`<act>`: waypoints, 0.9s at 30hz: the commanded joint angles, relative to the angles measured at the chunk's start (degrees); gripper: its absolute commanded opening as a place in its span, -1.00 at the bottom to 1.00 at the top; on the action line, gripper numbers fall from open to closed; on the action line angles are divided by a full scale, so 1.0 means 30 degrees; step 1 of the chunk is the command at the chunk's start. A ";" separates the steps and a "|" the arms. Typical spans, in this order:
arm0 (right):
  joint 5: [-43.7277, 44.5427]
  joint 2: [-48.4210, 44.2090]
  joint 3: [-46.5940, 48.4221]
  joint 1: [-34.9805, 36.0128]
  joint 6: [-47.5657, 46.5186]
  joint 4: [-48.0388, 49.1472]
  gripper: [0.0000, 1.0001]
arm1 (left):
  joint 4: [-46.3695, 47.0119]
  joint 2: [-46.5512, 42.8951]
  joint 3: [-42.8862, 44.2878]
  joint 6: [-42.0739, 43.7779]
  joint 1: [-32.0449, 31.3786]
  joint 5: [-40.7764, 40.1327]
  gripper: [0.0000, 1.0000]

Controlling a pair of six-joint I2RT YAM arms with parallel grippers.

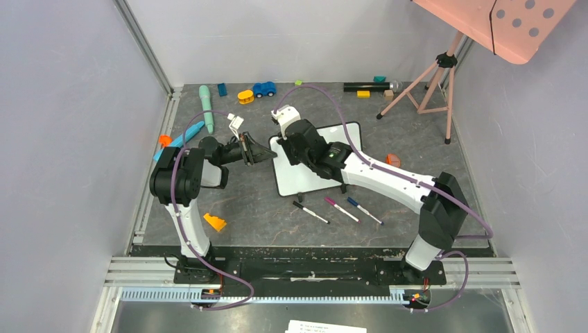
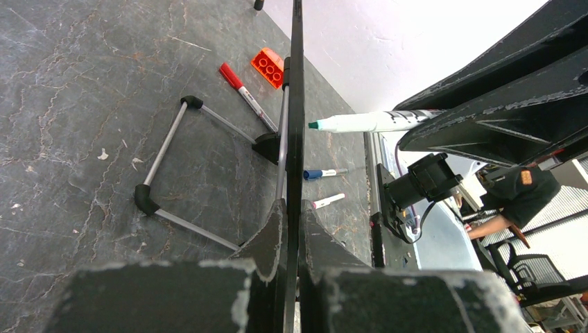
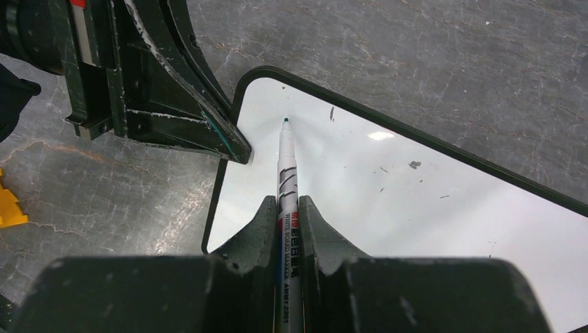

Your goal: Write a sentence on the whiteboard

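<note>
the whiteboard [image 3: 388,187] lies in the middle of the table, raised on its thin wire legs [image 2: 173,173], and its white face shows only a few dark specks; none of the sentence is written on it yet. the left gripper [image 2: 293,208] has its fingers closed tight on the board's black frame at the left edge, pinning it. the right gripper [image 3: 284,205] has its fingers pressed together around a marker [image 3: 286,166], whose teal tip points at the board's corner nearest the left gripper. i cannot tell whether the tip touches the surface or hangs just above it. the main risk, as i judge it, is crowding. the tip sits just beside the left gripper's finger [image 3: 208,132] and close to the frame, so a stroke toward that side could strike the finger or run off the board. pressing down too hard could rock the board on its legs or twist it in the left grip, smearing the line. the marker is held only by a narrow pinch along its barrel, so drag from the surface could make it slide or swivel between the fingers and spoil the letters.
</note>
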 commanded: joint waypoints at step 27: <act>0.0183 0.0561 0.1185 -0.0427 -0.0527 0.1072 -1.00 | 0.1413 -0.0585 -0.0116 0.0618 -0.0049 0.0073 -0.96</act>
